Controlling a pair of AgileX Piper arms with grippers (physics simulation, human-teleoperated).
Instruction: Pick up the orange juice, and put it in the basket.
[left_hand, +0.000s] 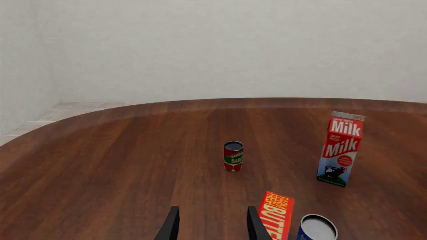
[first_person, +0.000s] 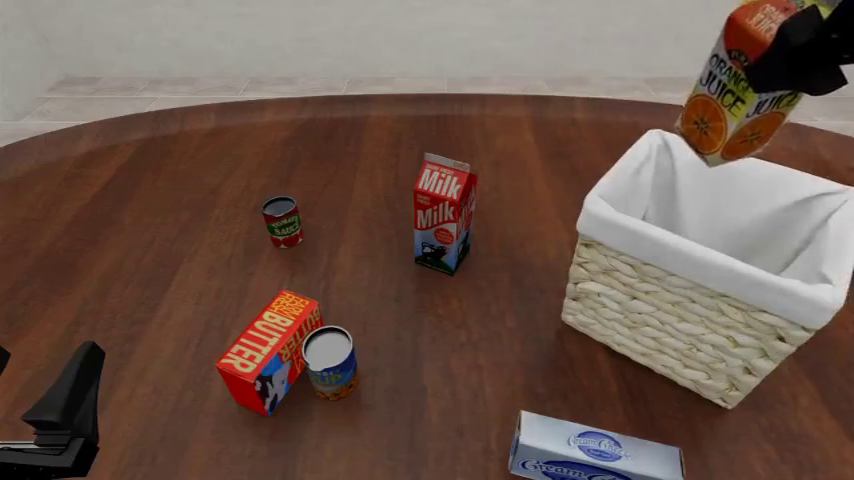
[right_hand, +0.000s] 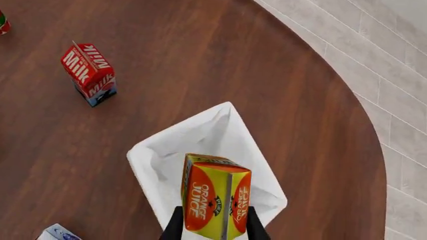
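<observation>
The orange juice (first_person: 738, 95), a yellow-orange carton with orange pictures, hangs in the air above the far edge of the basket (first_person: 667, 320), a big cream wicker basket with a white liner. My right gripper (first_person: 801, 50) is shut on the carton's top. In the right wrist view the orange juice (right_hand: 215, 202) sits between the fingers (right_hand: 175, 226), straight over the basket's white liner (right_hand: 200, 135). My left gripper (first_person: 60, 420) is low at the near left, open and empty; its fingers (left_hand: 170, 226) stand apart in the left wrist view.
A Milk carton (first_person: 443, 213) stands mid-table, left of the basket. A small red can (first_person: 282, 221) stands further left. A BUTTER box (first_person: 267, 352) and a blue can (first_person: 328, 362) stand near the front. A blue-white box (first_person: 594, 452) lies by the front edge.
</observation>
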